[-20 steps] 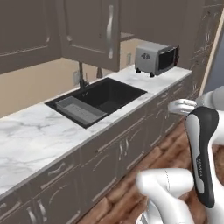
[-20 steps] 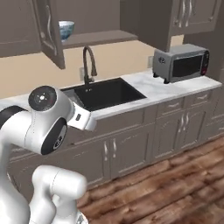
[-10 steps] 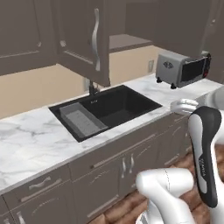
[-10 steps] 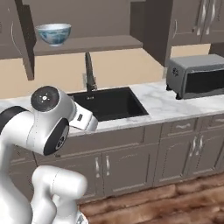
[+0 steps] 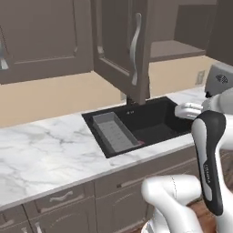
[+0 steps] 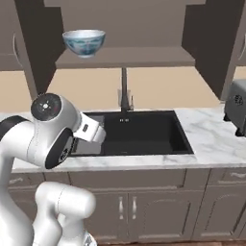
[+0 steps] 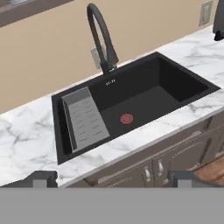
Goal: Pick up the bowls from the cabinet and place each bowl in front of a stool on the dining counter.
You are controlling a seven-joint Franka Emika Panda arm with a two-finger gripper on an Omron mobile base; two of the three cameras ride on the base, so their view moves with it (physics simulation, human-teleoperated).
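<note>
One bowl [image 6: 84,42] is sitting on the open cabinet [image 6: 126,56] shelf, above the sink [image 6: 137,132]; any second is possibly hidden. Gripper [image 7: 112,178] fingertips are standing apart, empty.

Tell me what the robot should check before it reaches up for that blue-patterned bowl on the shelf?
1. Cabinet door open: ok, the shelf is exposed.
2. Bowl upright and in sight on the shelf: ok.
3. Gripper empty and open: ok, its tips stand wide apart with nothing between.
4. Gripper aimed at the bowl: not ok, the hand view faces the sink.
5. Second bowl located: cannot tell.
</note>
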